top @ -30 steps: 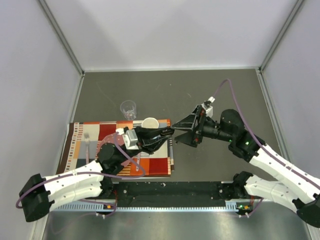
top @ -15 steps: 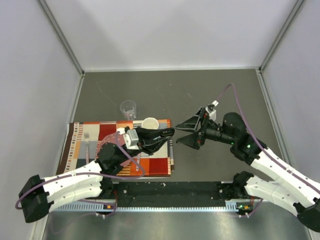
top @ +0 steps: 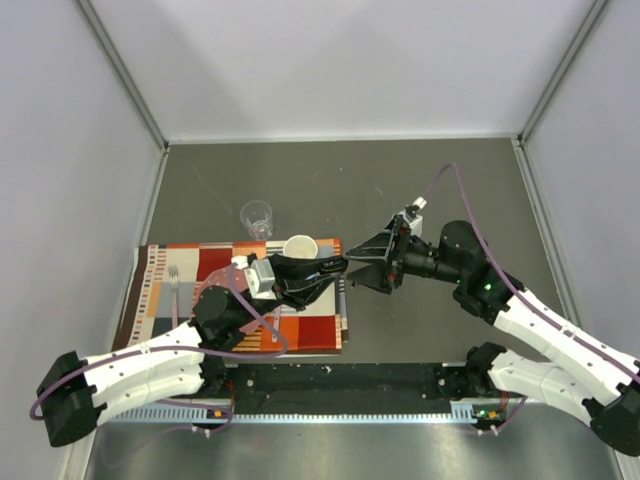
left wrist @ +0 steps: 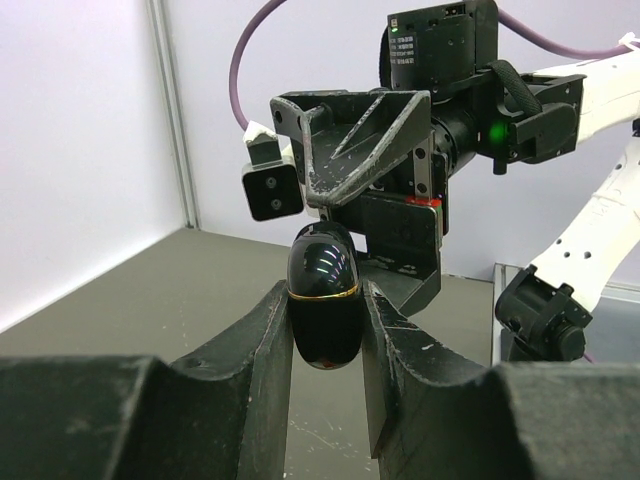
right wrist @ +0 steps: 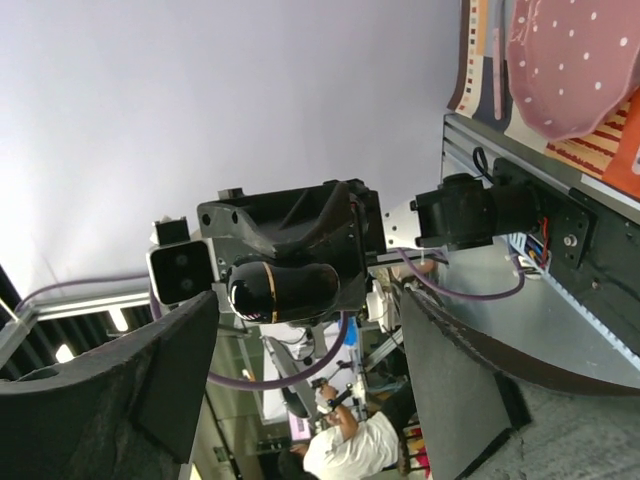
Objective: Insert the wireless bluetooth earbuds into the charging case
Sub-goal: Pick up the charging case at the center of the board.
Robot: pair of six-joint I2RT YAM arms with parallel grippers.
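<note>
My left gripper (top: 336, 266) is shut on a glossy black oval charging case (left wrist: 323, 295) with a thin gold band, and holds it in the air, closed, above the right edge of the placemat. The case also shows in the right wrist view (right wrist: 282, 288), between the left gripper's fingers. My right gripper (top: 362, 264) is open and empty. It faces the case tip to tip, with its fingers (right wrist: 455, 385) spread wide on either side. The earbuds are out of view in every frame.
A white mug (top: 299, 246) stands at the back edge of the striped orange placemat (top: 165, 262). A clear glass (top: 257, 217) stands behind it on the grey table. A fork (top: 173, 285) and a pink plate (right wrist: 575, 60) lie on the mat.
The right gripper drew back a little to the right, then came in again towards the case. The left gripper has kept the case nearly still.
</note>
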